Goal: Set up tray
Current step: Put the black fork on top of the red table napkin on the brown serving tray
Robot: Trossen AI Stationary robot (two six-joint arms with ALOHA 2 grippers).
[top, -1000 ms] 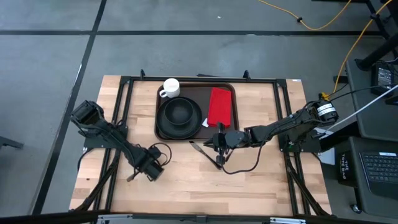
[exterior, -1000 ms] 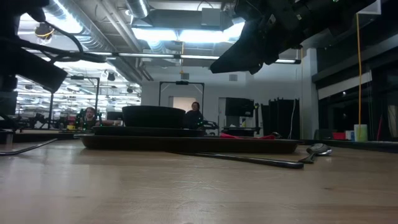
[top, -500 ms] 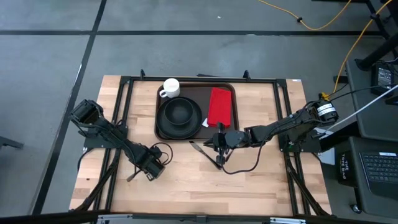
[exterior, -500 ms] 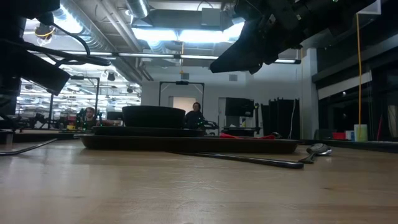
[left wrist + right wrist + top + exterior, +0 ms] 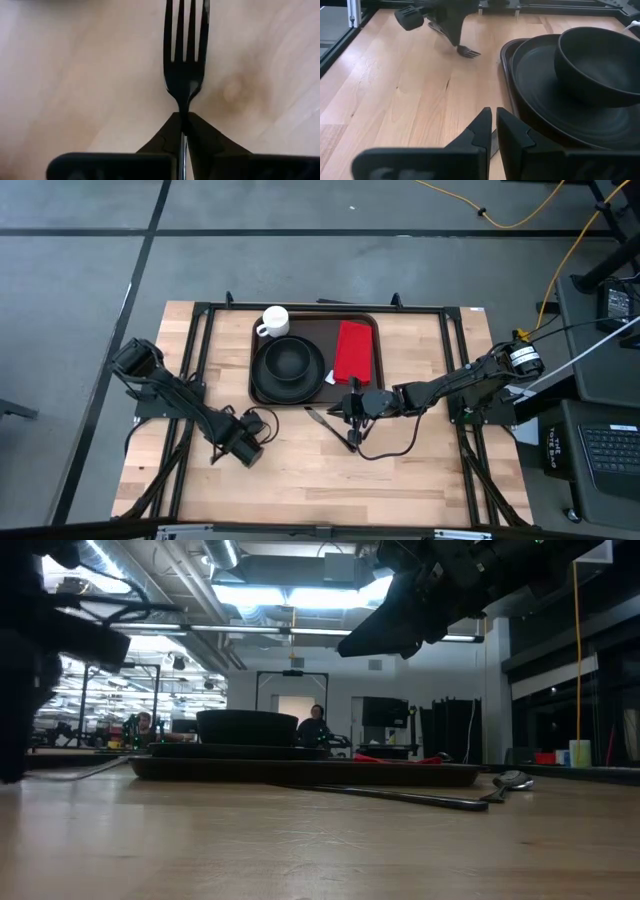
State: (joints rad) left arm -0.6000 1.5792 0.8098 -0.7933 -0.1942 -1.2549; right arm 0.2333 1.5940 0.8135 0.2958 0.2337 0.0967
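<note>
Currently, from the high view, the tray is sitting toward the far middle of the desk, carrying a black plate with a bowl, a white mug and a red napkin. The left tool is hanging near the tray's near-left corner, its arm reaching in low. The right tool is hovering just off the tray's near edge, over a knife and spoon.

At desk height, the spoon is lying beside the tray.

In the left wrist view, the left tool is pinching a black fork by its neck.

In the right wrist view, the right tool is nearly closed and holding nothing.

The cutlery step seems underway; next, the fork probably needs carrying to the tray.
</note>
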